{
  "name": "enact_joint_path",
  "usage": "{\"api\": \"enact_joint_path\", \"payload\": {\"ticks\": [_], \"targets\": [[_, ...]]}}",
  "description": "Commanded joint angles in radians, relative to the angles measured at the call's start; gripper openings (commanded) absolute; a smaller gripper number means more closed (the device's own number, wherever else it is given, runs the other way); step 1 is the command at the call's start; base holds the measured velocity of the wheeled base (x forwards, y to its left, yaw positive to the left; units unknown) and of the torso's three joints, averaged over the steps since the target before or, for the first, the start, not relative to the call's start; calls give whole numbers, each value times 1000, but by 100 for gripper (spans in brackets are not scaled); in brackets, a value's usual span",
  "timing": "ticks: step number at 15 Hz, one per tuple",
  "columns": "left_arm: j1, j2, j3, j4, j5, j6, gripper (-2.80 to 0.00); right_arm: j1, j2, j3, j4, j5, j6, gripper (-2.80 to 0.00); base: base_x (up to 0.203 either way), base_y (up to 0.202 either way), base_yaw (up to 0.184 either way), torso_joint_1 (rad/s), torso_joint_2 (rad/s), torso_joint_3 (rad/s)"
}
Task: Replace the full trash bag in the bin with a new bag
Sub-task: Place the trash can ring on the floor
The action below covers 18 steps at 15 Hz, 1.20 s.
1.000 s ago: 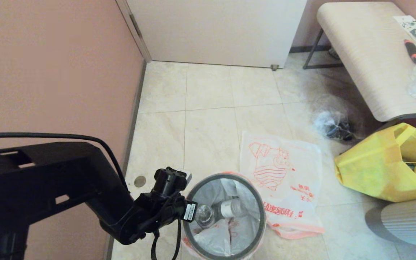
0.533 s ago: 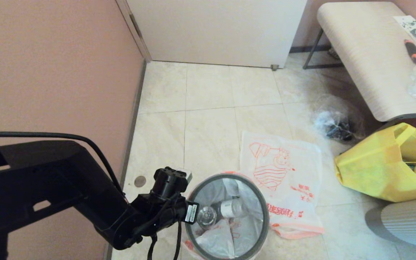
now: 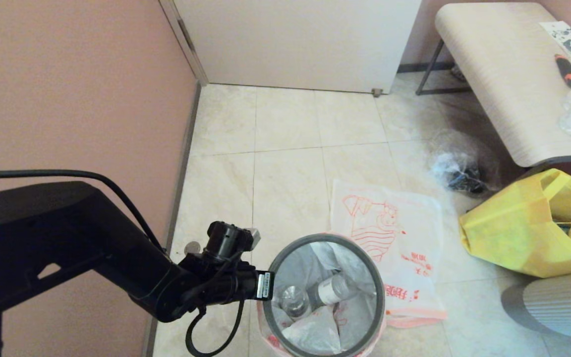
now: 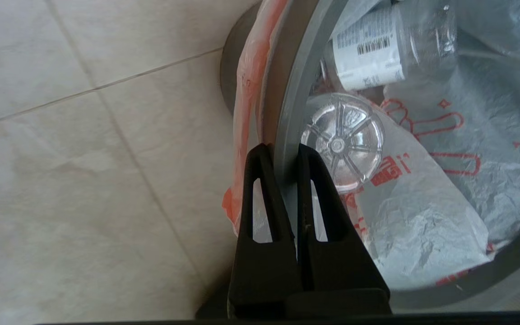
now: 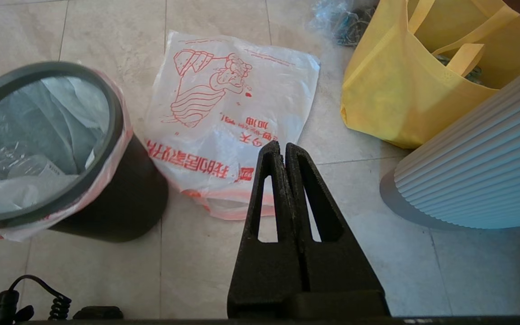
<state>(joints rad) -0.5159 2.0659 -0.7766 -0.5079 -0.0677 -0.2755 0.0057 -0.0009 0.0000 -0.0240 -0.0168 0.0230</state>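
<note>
"That small round black plastic bin at the lower centre looks smooth and matt, and its thin grey ring rim has a dull sheen."

"The crinkled translucent white plastic bag lining it is glossy. Clear ribbed plastic bottle inside, paper label on another."

"The flat thin white plastic bag with the red drawing, centre frame?"

"Filmy, faintly shiny, on polished beige stone-look floor tiles. At right, the yellow fabric tote is matt, woven-looking. The pale tabletop at the upper right has wood grain."
</note>
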Motion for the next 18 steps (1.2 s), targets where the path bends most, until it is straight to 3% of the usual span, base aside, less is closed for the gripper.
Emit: {"api": "enact_joint_path", "payload": {"ticks": [1,3,7,11,18], "targets": [[18,8,-6,-7,-12,-1,-280,0,1,11,-1,0,0,-280,0,0,0,0,0,0],[22,8,-7,-14,-10,-4,-280,0,1,11,-1,0,0,-280,0,0,0,0,0,0],[29,43,-6,-86,57,4,-280,0,1,11,-1,0,0,-280,0,0,0,0,0,0],[34,121,-10,-158,65,6,-280,0,1,11,-1,0,0,-280,0,0,0,0,0,0],[44,103,8,-167,82,7,-280,0,1,11,-1,0,0,-280,0,0,0,0,0,0]]}}
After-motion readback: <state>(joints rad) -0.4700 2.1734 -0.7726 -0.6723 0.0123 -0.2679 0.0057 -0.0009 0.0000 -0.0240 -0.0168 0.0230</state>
